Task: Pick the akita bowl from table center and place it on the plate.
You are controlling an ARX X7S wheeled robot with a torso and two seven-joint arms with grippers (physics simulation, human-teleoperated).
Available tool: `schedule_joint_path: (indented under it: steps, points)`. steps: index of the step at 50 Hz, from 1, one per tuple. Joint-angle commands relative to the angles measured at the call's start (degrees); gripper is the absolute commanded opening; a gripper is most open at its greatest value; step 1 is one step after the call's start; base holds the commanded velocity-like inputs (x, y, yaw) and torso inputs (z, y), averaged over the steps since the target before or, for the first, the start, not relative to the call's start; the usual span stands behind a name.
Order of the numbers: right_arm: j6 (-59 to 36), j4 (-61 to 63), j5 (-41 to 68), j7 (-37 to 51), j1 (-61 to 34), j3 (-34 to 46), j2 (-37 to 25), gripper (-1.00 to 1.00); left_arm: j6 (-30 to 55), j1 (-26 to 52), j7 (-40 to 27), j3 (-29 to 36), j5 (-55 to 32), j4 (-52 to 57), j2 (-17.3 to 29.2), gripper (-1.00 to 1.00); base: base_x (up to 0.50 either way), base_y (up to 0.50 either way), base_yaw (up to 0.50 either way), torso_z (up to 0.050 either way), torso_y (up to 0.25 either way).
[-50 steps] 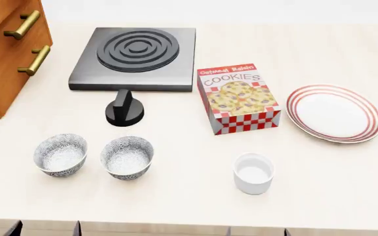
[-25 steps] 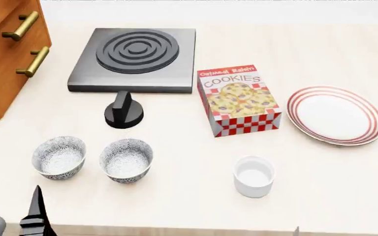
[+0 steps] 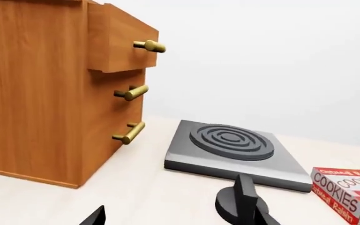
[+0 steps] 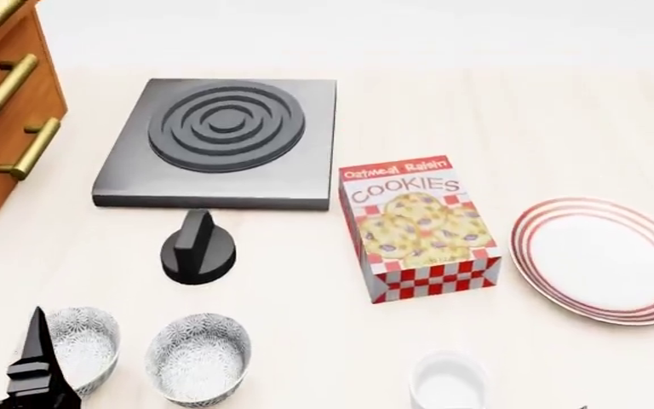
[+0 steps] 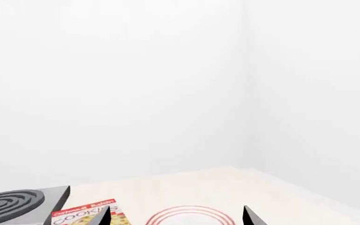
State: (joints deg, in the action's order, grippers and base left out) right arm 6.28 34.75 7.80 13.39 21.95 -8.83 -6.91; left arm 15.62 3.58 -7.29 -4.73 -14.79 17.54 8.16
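Left gripper (image 4: 34, 375): dark fingers rising at the 7 o'clock corner of the head view, just in front of the outer speckled bowl; in its own wrist view two finger tips stand apart with bare table between them, so spread wide and holding nothing.
Right gripper (image 5: 176, 216): only two dark tips at the edge of its wrist view, set well apart, nothing between them; parted and empty.
Akita bowl (image 4: 198, 358): speckled black-and-white, upright on the table at 7 o'clock in the head view, nearer the table's middle than its twin; untouched by either gripper.
Second speckled bowl (image 4: 83, 345): alike in pattern, just beside the akita bowl on its 9 o'clock side, partly hidden by the left gripper.
White cup (image 4: 449, 383): plain, at 5 o'clock, cut by the frame edge.
Black knob (image 4: 197, 249): upright, at 12 o'clock from the bowls, near the burner's front edge.
Burner plate (image 4: 222, 141): dark square slab with concentric rings, at 11 o'clock.
Cookie box (image 4: 418, 227): red and white, lying flat at centre, just beside the burner.
Plate (image 4: 605, 258): white with red rings, at 3 o'clock, bare, well apart from the bowls.
Wooden drawer unit (image 3: 48, 89): brass handles, at 10 o'clock.
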Motion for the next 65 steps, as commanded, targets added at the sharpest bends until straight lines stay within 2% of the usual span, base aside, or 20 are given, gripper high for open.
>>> schedule_joint_path:
  steps: [1,16,23,52,56,65]
  points:
    - [2.05,0.60,0.46,0.95,1.13,-0.02,-0.56,1.00,-0.08,-0.05,-0.43,0.16,-0.77,-0.07,0.55,1.00,0.50,0.00,0.00,0.000,0.000]
    - [3.39,1.14,0.49,1.98,2.03,0.45,-1.26,1.00,0.84,0.04,-1.19,0.14,-1.93,0.75,1.37,1.00,0.12,0.00,0.00,0.000,0.000]
    - [2.55,0.58,0.67,2.61,1.60,0.70,-1.63,1.00,0.25,-0.05,-1.23,0.27,-2.12,0.22,1.51,1.00,0.44,0.00,0.00,0.000,0.000]
    - [4.66,0.10,0.65,3.74,2.05,1.88,-2.90,1.00,0.63,0.23,-2.44,0.35,-3.75,0.31,2.54,1.00,0.05,0.00,0.00,0.000,0.000]
    - [0.79,-0.14,2.38,3.67,0.47,2.95,-3.46,1.00,2.03,0.86,-2.98,-0.64,-5.09,1.32,2.97,1.00,0.00,0.00,0.00,0.000,0.000]
    - [-20.13,4.54,8.42,1.46,-11.82,9.79,-7.82,1.00,9.45,3.95,-6.84,-4.69,-9.96,7.54,4.49,1.00,0.00,0.00,0.00,0.000,0.000]
